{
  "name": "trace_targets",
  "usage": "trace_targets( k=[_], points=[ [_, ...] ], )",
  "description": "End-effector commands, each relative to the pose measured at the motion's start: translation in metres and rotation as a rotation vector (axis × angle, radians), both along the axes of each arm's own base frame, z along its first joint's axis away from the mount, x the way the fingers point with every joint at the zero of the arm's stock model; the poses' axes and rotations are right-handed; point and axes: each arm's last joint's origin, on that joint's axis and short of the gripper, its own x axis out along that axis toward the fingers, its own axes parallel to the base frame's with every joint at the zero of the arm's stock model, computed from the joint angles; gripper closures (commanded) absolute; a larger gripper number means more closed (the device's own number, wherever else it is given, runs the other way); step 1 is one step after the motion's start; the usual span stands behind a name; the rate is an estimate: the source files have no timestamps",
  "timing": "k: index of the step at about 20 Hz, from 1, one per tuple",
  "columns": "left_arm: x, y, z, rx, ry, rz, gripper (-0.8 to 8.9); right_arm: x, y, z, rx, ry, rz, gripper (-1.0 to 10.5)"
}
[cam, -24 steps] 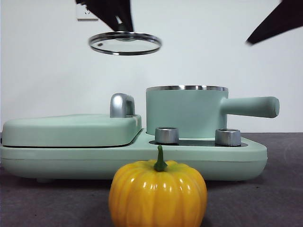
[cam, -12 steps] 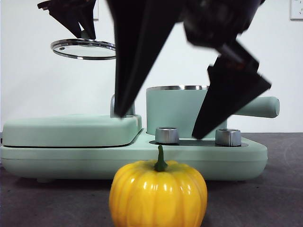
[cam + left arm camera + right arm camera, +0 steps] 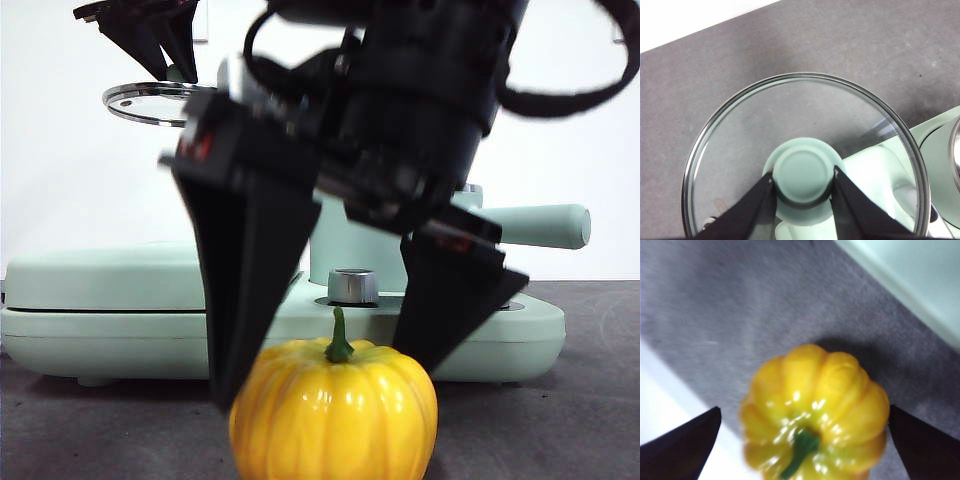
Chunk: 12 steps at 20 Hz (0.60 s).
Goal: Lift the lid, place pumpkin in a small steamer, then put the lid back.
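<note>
Right gripper [image 3: 330, 330] astride the pumpkin [image 3: 333, 410], lid [image 3: 165, 103] held aloft.
Its 2 jaws gape wide on either side of the pumpkin at bottom centre, gripping nothing. At upper left, the left gripper [image 3: 802, 182] pinches the lid's knob. The small steamer [image 3: 520, 225] is mostly hidden behind the arm, handle pointing right.

A dark grey table [image 3: 600, 420] carries the pumpkin [image 3: 333, 410] near, the mint-green cooker [image 3: 100, 325] behind it
</note>
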Motion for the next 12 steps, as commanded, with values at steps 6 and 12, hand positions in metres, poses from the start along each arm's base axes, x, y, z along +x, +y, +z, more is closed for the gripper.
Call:
trace_targets(
  k=[6,12],
  points=[
    [-0.003,0.0,0.014,-0.022,-0.057,-0.001,7.96,0.001,0.011,-0.015,-0.032,0.028,0.028,6.2],
    [-0.003,0.0,0.014,-0.021,-0.057,-0.001,7.96,0.002,0.014,0.0,-0.008,0.095,0.045,6.5]
  ],
)
